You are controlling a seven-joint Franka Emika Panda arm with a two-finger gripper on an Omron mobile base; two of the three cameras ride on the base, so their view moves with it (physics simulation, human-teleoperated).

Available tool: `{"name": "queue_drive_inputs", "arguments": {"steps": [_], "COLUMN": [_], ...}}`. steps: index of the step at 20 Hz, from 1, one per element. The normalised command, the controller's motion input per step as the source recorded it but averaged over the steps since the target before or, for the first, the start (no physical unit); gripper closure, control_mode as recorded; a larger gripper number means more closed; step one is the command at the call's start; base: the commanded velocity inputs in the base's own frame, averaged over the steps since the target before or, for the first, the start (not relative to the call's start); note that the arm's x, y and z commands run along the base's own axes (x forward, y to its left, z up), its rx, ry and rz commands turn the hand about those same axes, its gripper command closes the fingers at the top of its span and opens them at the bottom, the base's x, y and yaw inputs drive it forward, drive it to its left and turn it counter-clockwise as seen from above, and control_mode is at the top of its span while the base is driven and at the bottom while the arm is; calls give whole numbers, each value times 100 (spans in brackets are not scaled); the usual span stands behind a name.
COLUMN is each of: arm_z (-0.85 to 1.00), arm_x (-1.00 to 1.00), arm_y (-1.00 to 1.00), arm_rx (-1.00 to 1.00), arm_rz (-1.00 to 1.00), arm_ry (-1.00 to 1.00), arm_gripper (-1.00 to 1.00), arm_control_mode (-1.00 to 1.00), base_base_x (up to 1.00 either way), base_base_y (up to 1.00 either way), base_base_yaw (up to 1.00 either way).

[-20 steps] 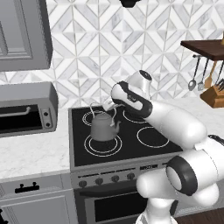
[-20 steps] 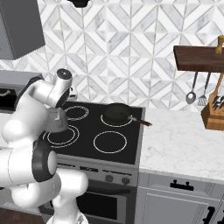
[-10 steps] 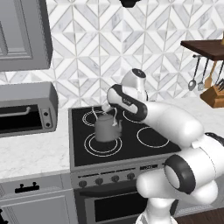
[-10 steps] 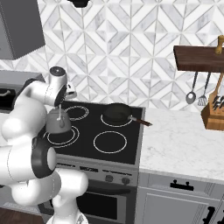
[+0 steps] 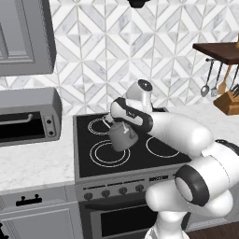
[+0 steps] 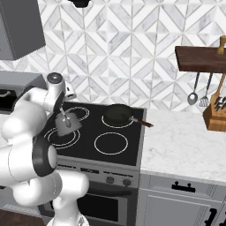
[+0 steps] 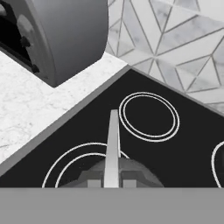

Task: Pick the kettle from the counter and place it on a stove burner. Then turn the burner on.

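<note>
Both base cameras stand behind the arm, one to its left, one to its right, looking forward and down; they share the cooktop (image 5: 126, 140), kettle (image 5: 122, 136) and tiled wall. The hand camera sits close, looking along the kettle's handle (image 7: 113, 144) toward the toaster oven (image 7: 52, 30).

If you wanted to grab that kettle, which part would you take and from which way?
The thin wire handle arching over the kettle, taken from above. The body is round and wide, hard for two small fingers to span, while the handle is narrow and stands clear on top. The gripper seems shut on it that way now, above the large burner.
</note>
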Motion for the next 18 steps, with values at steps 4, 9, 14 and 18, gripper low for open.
{"name": "queue_drive_inputs", "arguments": {"steps": [4, 9, 14, 18], "arm_z": [-4, 0, 0, 0], "arm_x": [14, 14, 14, 17], "arm_y": [26, 26, 20, 24], "arm_rx": [0, 0, 0, 0], "arm_rz": [0, 0, 0, 0], "arm_ry": [-3, 0, 0, 0], "arm_gripper": [100, 100, 100, 100], "arm_control_mode": [-100, -100, -100, -100], "base_base_x": [0, 0, 0, 0], "base_base_y": [0, 0, 0, 0], "base_base_yaw": [0, 0, 0, 0]}}
